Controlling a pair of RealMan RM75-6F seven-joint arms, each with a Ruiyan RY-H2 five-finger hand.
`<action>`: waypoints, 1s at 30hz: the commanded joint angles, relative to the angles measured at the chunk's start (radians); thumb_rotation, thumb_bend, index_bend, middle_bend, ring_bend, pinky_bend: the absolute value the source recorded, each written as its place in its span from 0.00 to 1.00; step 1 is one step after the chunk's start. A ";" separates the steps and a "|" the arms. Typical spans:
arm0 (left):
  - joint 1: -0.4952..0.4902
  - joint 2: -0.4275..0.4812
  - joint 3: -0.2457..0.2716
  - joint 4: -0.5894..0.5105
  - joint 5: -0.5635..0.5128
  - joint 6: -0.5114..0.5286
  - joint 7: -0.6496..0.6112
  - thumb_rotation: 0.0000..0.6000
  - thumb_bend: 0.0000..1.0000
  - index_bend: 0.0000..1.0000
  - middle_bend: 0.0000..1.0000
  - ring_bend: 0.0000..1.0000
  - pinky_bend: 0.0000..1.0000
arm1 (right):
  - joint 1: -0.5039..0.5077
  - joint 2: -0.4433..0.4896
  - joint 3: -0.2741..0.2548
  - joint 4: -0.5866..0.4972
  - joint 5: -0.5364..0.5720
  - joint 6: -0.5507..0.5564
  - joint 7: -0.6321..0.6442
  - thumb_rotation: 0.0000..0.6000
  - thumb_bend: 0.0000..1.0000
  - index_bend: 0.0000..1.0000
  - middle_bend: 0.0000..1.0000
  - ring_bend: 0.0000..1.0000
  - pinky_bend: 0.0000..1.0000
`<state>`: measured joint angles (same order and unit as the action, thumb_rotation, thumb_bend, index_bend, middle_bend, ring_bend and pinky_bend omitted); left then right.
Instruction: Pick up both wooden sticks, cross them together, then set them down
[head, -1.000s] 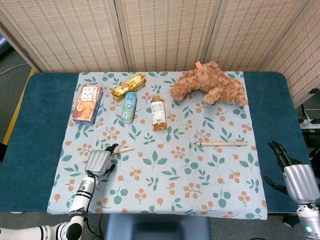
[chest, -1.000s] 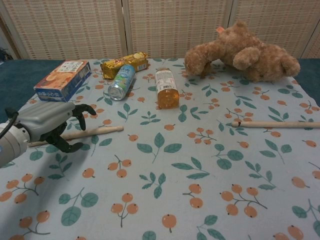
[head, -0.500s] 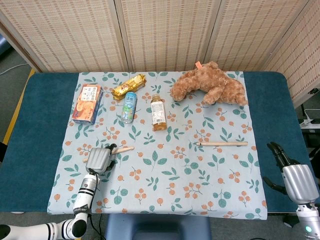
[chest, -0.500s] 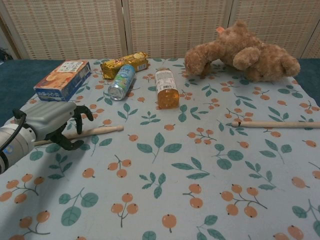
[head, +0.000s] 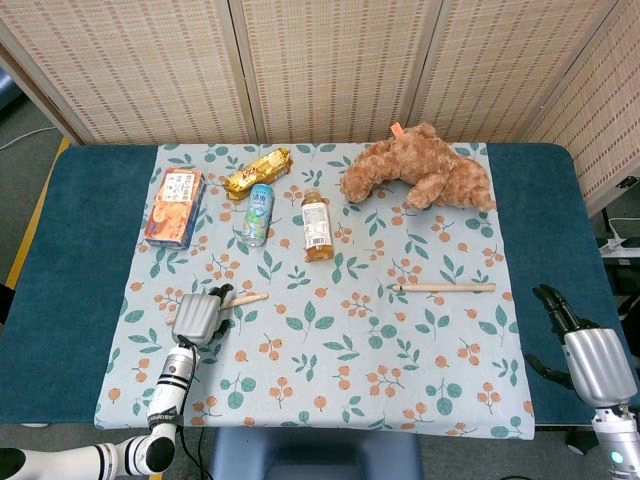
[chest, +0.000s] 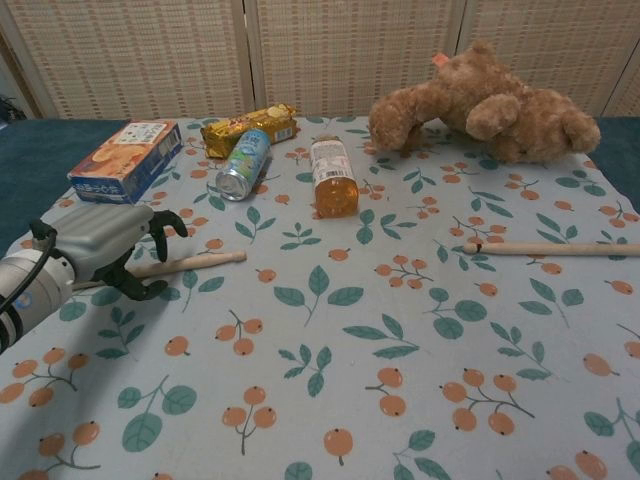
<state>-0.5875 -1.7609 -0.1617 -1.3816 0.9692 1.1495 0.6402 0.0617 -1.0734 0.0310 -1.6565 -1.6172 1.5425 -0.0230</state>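
One wooden stick (head: 247, 298) (chest: 195, 262) lies on the patterned cloth at the left. My left hand (head: 197, 317) (chest: 105, 250) sits over its near end, fingers arched above the stick and thumb below it, not closed on it. The stick still rests flat on the cloth. The second wooden stick (head: 445, 287) (chest: 550, 248) lies alone at the right. My right hand (head: 585, 350) hangs over the table's right end with fingers apart and nothing in it; the chest view does not show it.
Along the back stand a brown teddy bear (head: 420, 168) (chest: 480, 105), a lying orange bottle (head: 317, 225) (chest: 332, 177), a can (head: 259, 213) (chest: 243, 163), a gold snack pack (head: 257, 172) (chest: 248, 128) and an orange box (head: 175, 206) (chest: 125, 160).
My left hand has moved a little forward over the stick and settled lower around it. The stick itself has not moved. The right hand has barely shifted.
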 joint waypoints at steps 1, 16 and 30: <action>-0.003 -0.021 0.003 0.040 -0.013 -0.014 -0.002 1.00 0.35 0.21 0.36 0.84 1.00 | 0.001 0.001 0.000 -0.001 0.002 -0.003 0.000 1.00 0.08 0.10 0.08 0.45 0.61; 0.023 -0.106 0.018 0.191 0.072 0.067 -0.052 1.00 0.38 0.64 0.80 0.91 1.00 | 0.004 0.007 -0.007 -0.007 0.002 -0.018 0.003 1.00 0.08 0.13 0.08 0.46 0.61; 0.065 0.003 0.041 0.105 0.152 0.095 -0.073 1.00 0.38 0.69 0.86 0.92 1.00 | 0.028 -0.001 0.000 0.003 0.030 -0.070 -0.007 1.00 0.08 0.15 0.08 0.48 0.61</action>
<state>-0.5364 -1.7891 -0.1284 -1.2465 1.1047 1.2311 0.5728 0.0806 -1.0701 0.0267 -1.6583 -1.5974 1.4856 -0.0262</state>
